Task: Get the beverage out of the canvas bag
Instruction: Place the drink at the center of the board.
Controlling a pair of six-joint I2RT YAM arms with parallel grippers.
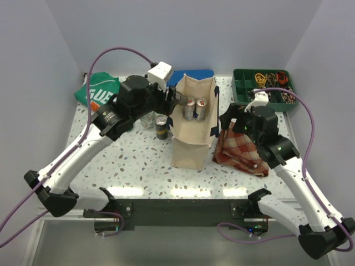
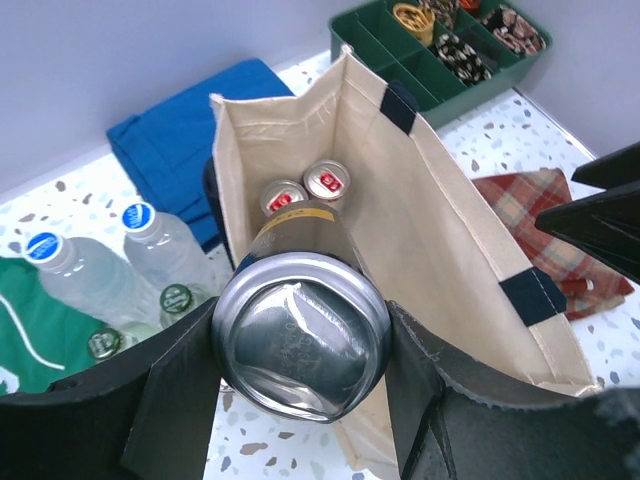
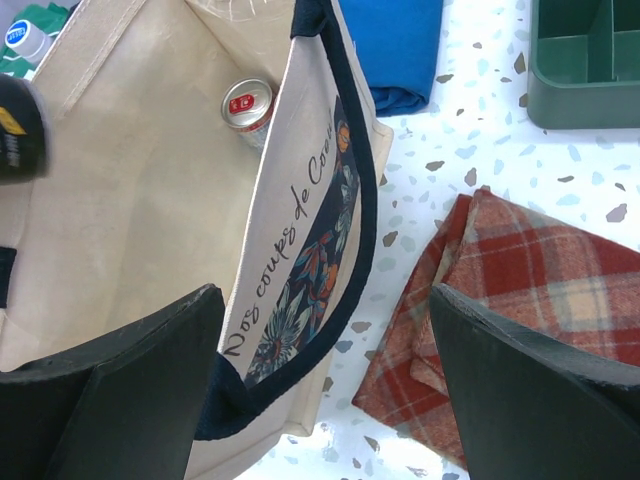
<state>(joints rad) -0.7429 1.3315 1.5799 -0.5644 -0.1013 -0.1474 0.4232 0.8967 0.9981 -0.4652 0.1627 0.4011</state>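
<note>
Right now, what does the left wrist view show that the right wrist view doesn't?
Left wrist only: the left hand shut on the dark can, its bottom toward the lens; two red-topped cans in the canvas bag; water bottles beside it. Right wrist only: the bag's printed outer side, with the open right hand beside that wall. Both: the bag's interior, one red-topped can, a sliver of the dark can, the plaid cloth, blue cloth and green tray.
</note>
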